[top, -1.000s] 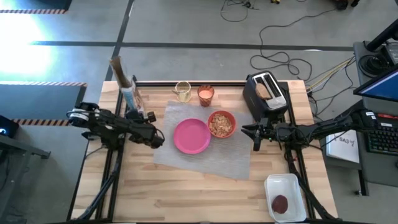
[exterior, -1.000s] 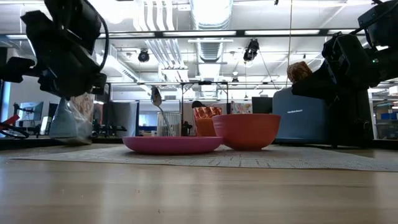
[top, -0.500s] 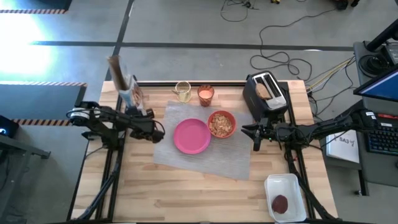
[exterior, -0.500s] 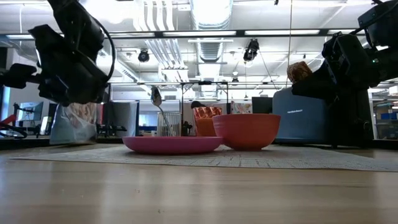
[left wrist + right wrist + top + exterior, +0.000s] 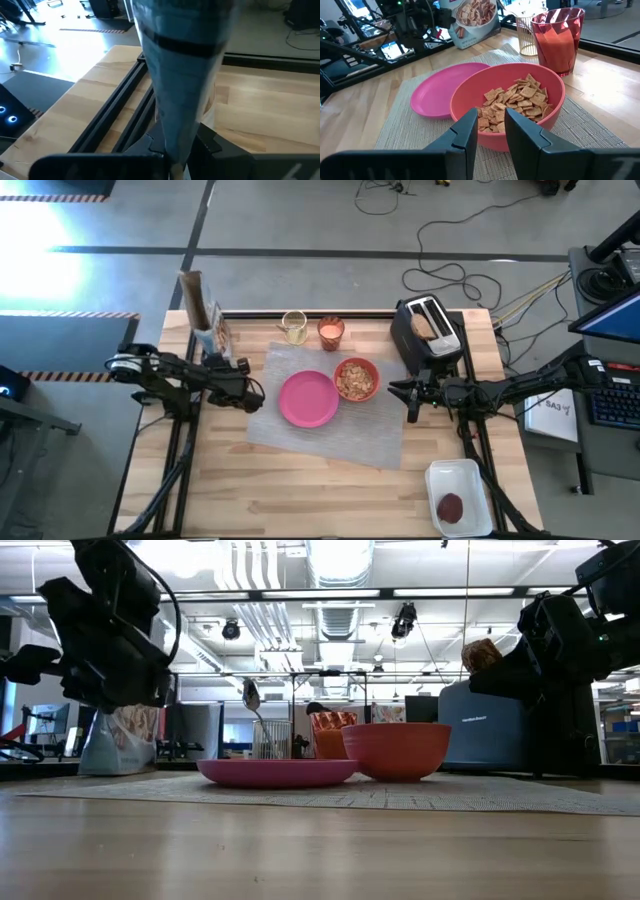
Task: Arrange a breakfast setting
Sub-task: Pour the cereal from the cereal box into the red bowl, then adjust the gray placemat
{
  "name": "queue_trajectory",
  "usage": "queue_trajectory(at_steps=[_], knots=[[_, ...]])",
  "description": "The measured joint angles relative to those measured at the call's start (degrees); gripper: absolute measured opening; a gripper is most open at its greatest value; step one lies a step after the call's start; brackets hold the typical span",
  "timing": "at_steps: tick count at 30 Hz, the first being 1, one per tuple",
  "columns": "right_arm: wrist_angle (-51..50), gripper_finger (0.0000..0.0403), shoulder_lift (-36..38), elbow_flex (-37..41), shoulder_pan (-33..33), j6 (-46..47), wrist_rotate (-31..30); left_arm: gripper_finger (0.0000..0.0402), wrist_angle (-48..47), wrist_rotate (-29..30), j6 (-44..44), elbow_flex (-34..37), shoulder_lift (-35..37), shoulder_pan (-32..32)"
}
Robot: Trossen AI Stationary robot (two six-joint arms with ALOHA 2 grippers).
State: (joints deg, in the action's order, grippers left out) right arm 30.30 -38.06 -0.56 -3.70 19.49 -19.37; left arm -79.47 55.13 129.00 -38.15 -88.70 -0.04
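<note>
Two dark arms flank a grey placemat point(image 5: 325, 415) at centre frame, where a pink plate point(image 5: 308, 399) touches a red bowl point(image 5: 356, 379) of cereal. Left gripper point(image 5: 222, 366), at centre left, is clamped on a cereal bag point(image 5: 200, 312). Right gripper point(image 5: 489, 131), narrowly parted and empty, hovers beside the bowl. Orange drink point(image 5: 331, 331) stands at the mat's upper edge.

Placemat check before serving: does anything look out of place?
The spoon stands in the clear ribbed glass, not on the placemat; the dark red patty sits apart in a white tray.
</note>
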Motion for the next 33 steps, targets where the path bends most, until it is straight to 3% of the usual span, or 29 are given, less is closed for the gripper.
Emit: queue_trajectory(at_steps=[6,15,20,25,30,33], knots=[[0.01,0.0086,0.0,-0.01,-0.01,0.02,0.01,0.0049,-0.01,-0.11,0.01,0.02,1.0,-0.08],[0.0,0.0086,0.0,0.0,0.0,0.01,0.0,0.0143,1.56,-1.01,-3.06,-0.04,1.03,-1.22],[0.02,0.0086,0.0,0.0,0.0,0.01,0.01,0.0171,3.77,-4.38,-8.15,-0.6,1.26,-4.33],[0.02,0.0086,0.0,-0.02,-0.01,0.02,0.02,0.0176,5.2,-12.68,-15.3,-2.78,1.3,-7.79],[0.02,0.0086,0.0,-0.02,-0.02,0.02,0.02,0.0176,5.43,-26.31,-19.95,-7.24,1.33,-12.3],[0.0,0.0086,0.0,-0.01,-0.01,0.01,0.02,0.0176,5.71,-29.73,-23.19,-10.65,1.13,-16.25]])
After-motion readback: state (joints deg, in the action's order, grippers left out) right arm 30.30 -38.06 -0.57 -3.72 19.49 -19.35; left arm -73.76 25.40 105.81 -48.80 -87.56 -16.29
